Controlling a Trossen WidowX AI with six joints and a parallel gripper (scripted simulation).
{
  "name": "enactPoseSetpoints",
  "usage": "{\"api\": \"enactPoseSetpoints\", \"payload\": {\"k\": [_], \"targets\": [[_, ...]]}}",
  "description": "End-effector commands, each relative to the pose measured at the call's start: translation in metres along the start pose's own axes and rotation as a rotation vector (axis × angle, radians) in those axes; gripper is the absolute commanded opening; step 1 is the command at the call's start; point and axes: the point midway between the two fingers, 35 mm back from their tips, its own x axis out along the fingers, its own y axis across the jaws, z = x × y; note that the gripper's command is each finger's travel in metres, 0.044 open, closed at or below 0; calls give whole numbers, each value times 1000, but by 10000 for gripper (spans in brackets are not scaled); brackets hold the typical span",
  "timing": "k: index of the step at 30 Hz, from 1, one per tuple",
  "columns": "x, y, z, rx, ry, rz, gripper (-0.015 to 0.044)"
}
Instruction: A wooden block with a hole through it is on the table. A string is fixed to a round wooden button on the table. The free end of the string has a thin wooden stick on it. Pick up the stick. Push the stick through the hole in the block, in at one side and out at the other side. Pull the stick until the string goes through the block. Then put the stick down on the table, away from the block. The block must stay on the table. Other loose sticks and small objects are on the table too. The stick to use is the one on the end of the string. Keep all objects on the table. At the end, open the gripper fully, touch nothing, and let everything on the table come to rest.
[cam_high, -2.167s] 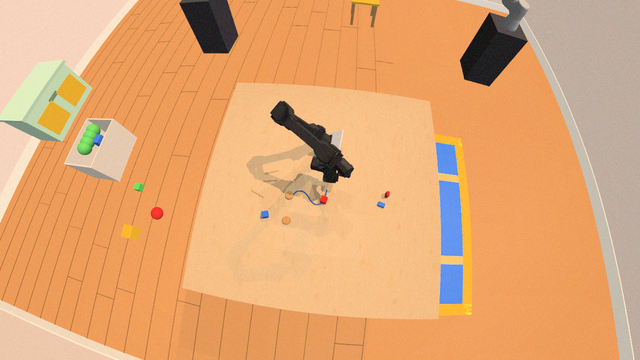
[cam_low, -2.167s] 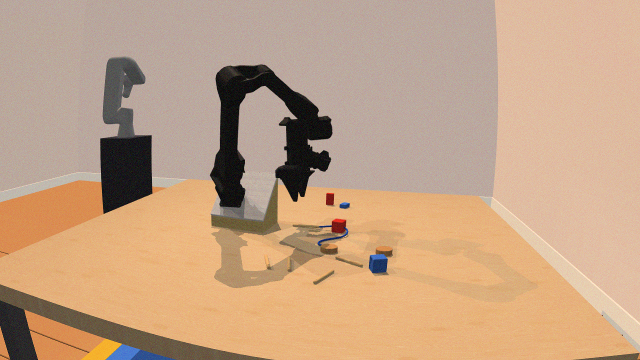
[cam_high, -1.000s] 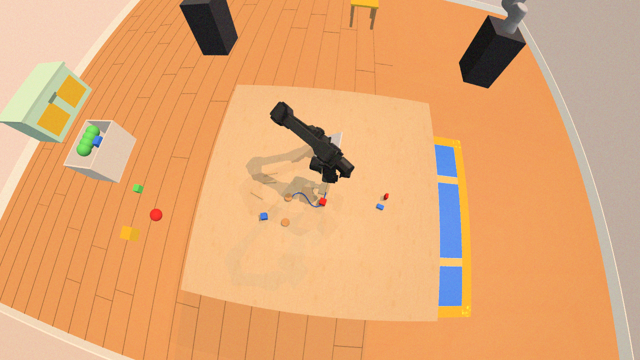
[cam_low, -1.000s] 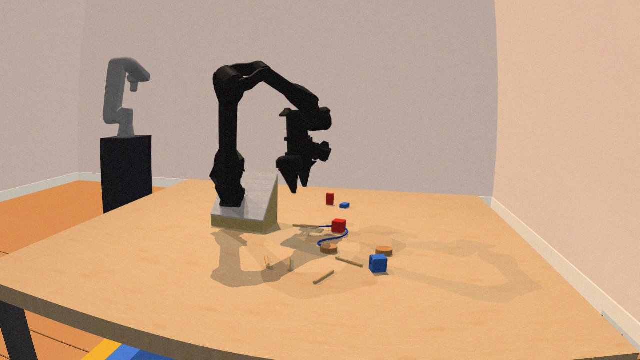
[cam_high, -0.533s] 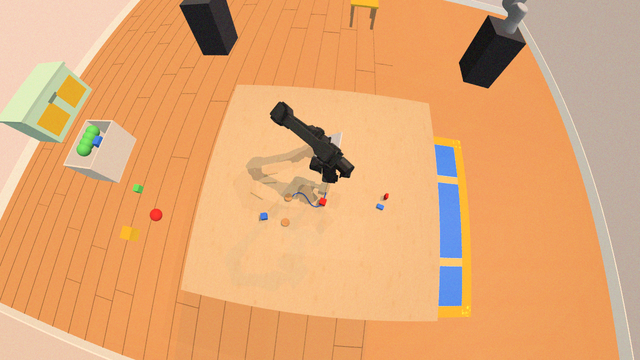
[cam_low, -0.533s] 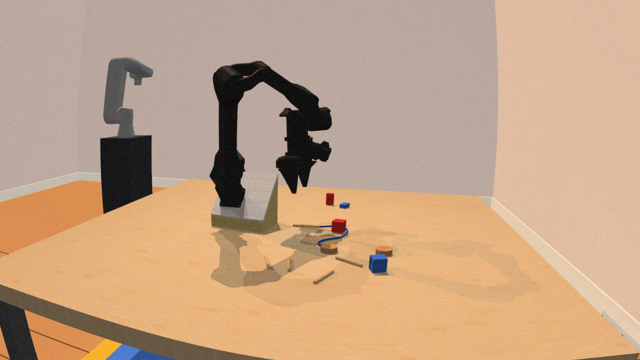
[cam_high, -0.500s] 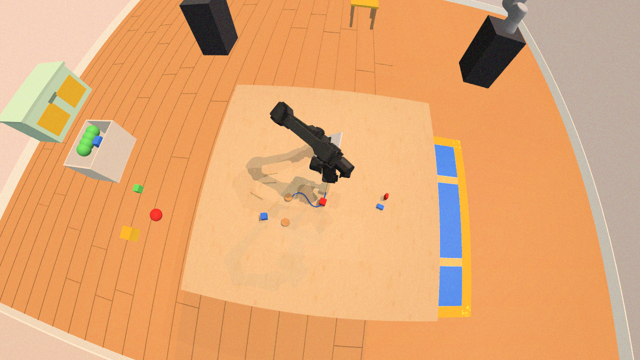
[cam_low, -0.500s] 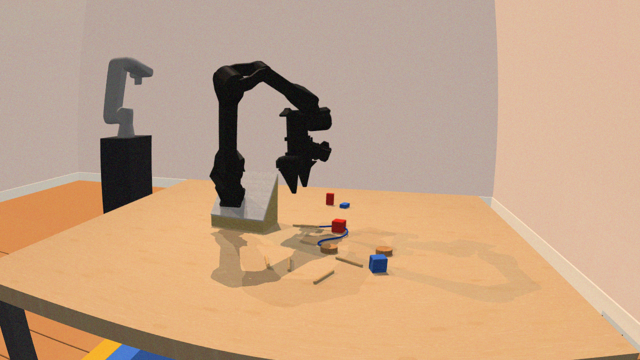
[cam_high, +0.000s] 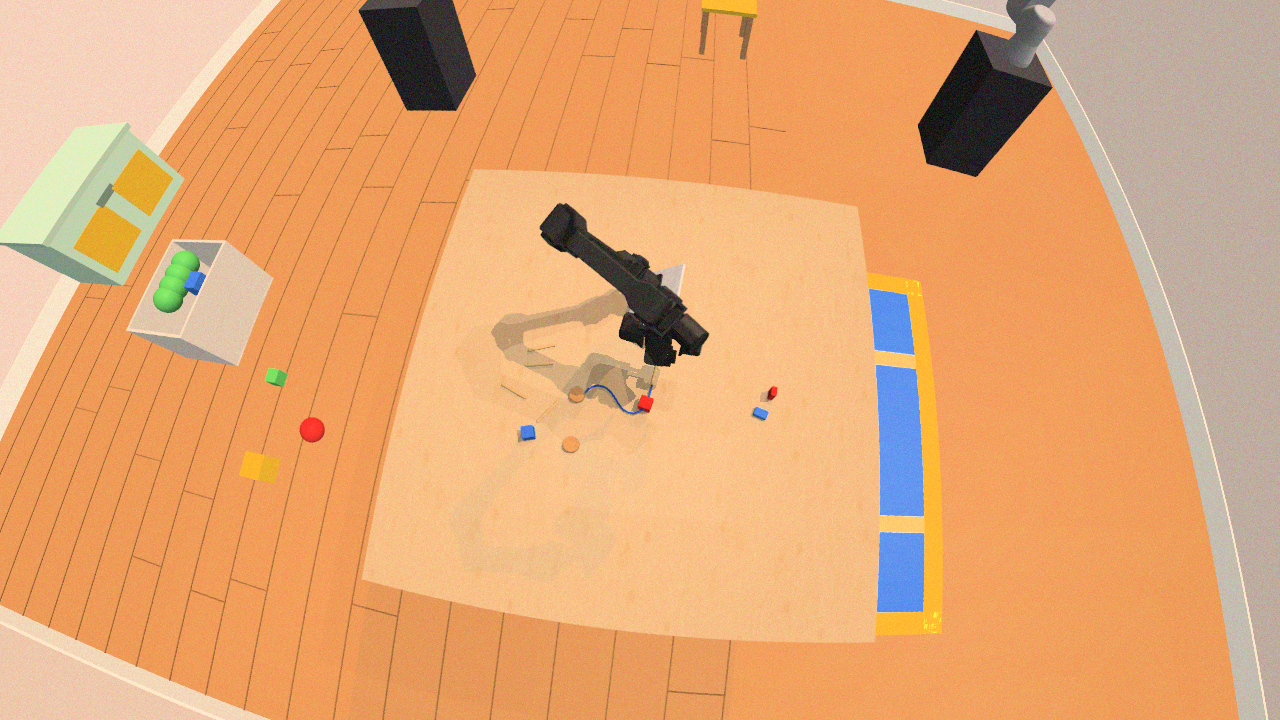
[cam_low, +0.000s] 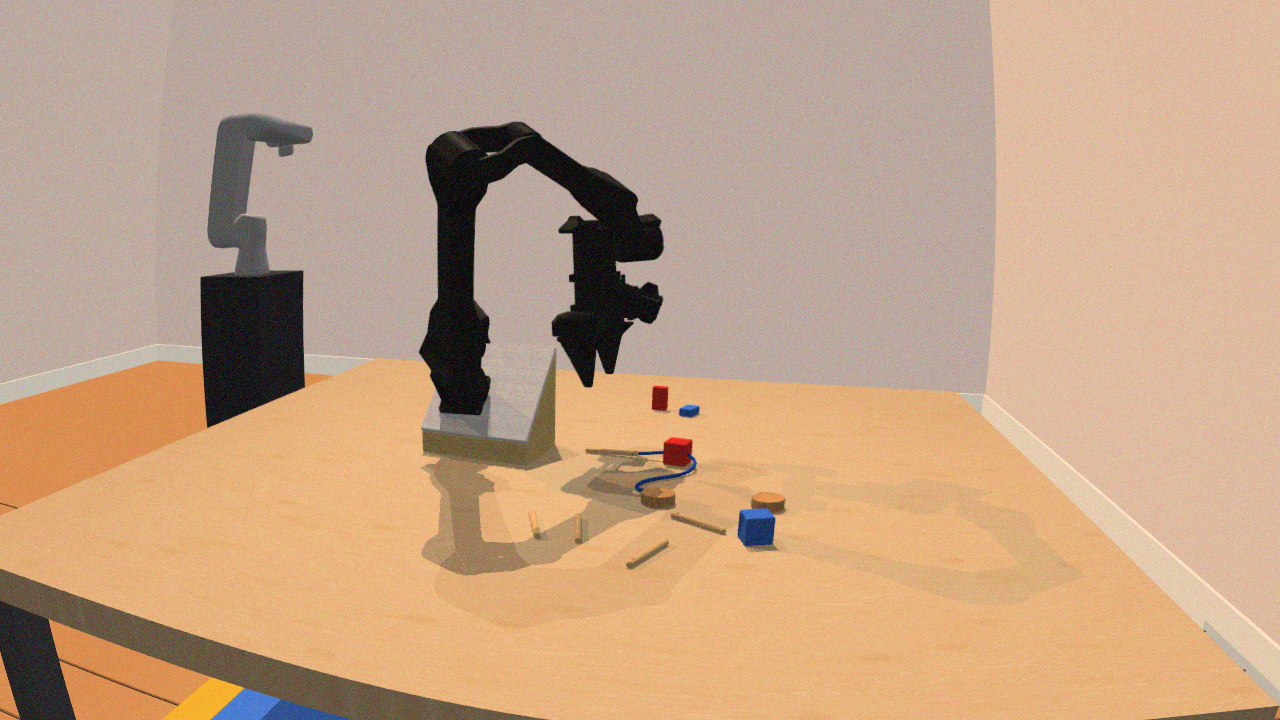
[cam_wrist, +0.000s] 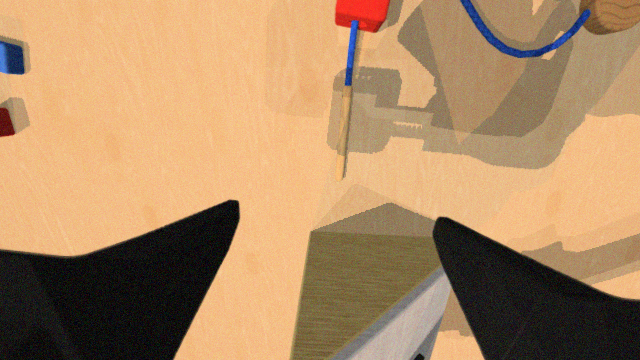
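Note:
The red block (cam_high: 645, 403) (cam_low: 677, 451) (cam_wrist: 362, 12) stands on the table. The blue string (cam_low: 694, 463) (cam_wrist: 522, 53) curves from the round wooden button (cam_high: 576, 394) (cam_low: 657, 497) (cam_wrist: 610, 15) to the block's far side. It comes out of the block's near face in the wrist view and joins the thin wooden stick (cam_low: 613, 452) (cam_wrist: 344, 130). The stick lies on the table, apart from the block, pointing towards the robot's base. My gripper (cam_low: 598, 379) (cam_wrist: 337, 217) is wide open and empty, raised above the table and touching nothing. The inside of the hole is hidden.
Several loose sticks, one of them a slanted stick (cam_low: 648, 553), lie near a blue cube (cam_high: 528, 432) (cam_low: 756, 527) and a second button (cam_high: 571, 444) (cam_low: 768, 501). A dark red block (cam_high: 772, 392) (cam_low: 659, 398) and a blue piece (cam_high: 759, 413) (cam_low: 689, 411) stand farther off. The wedge base (cam_low: 541, 420) (cam_wrist: 370, 280) is near the stick's tip.

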Motion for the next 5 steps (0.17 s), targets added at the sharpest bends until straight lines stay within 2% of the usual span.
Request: {"api": "enactPoseSetpoints", "payload": {"k": [1,5], "targets": [[0,0,0,0,0,0,440],[0,0,0,0,0,0,440]]}}
